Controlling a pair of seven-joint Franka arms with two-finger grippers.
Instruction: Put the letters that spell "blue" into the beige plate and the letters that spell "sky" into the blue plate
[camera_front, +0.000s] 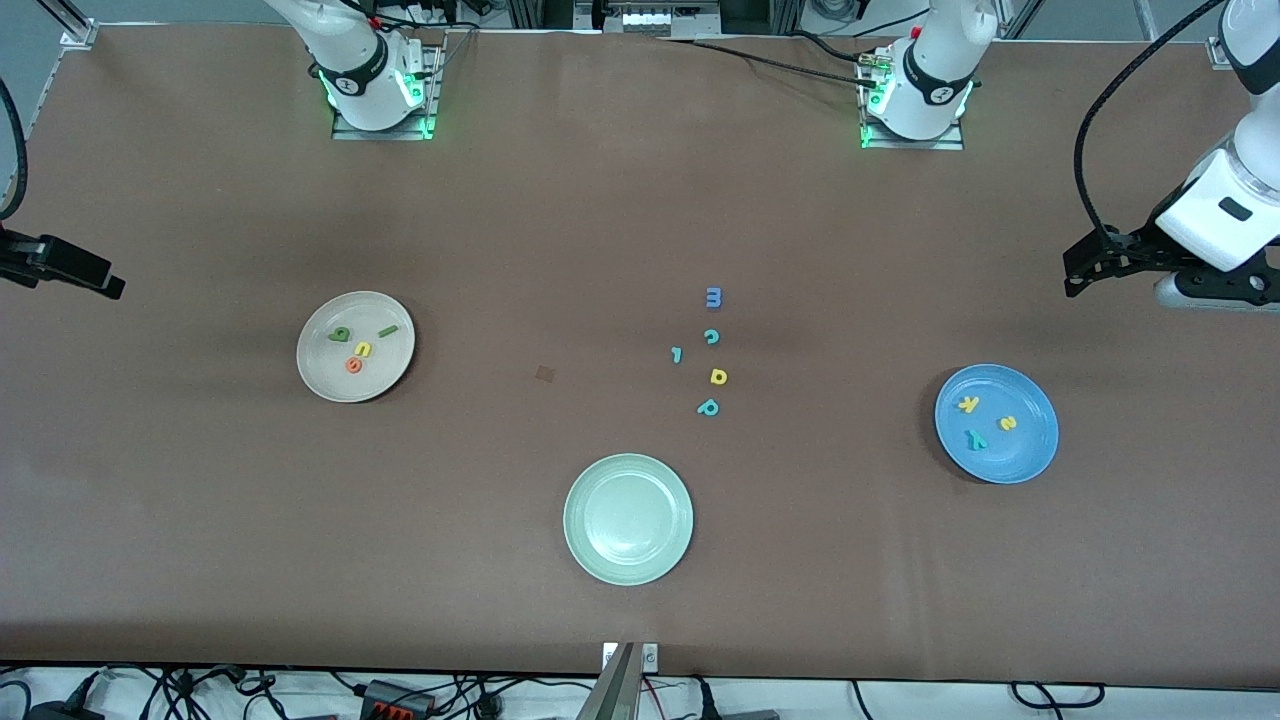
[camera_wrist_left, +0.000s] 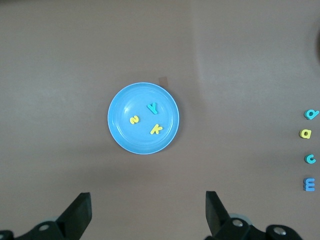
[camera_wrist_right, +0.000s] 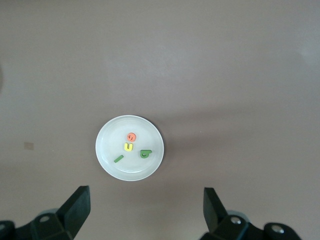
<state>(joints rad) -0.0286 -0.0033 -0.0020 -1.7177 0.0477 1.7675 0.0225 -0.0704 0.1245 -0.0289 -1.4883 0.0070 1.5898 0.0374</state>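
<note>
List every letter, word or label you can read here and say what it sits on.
"b", "l", "u", "e": foam letters in the beige plate.
"s", "k", "y": foam letters in the blue plate.
"m", "c", "d", "p" and one small teal piece, unclear: loose letters on the table.
No printed labels readable.

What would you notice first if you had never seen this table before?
Probably the three plates: a beige plate toward the right arm's end with four letters in it, a blue plate toward the left arm's end with three letters, and a bare green plate nearest the front camera. Between them, five loose letters lie on the brown table.
</note>
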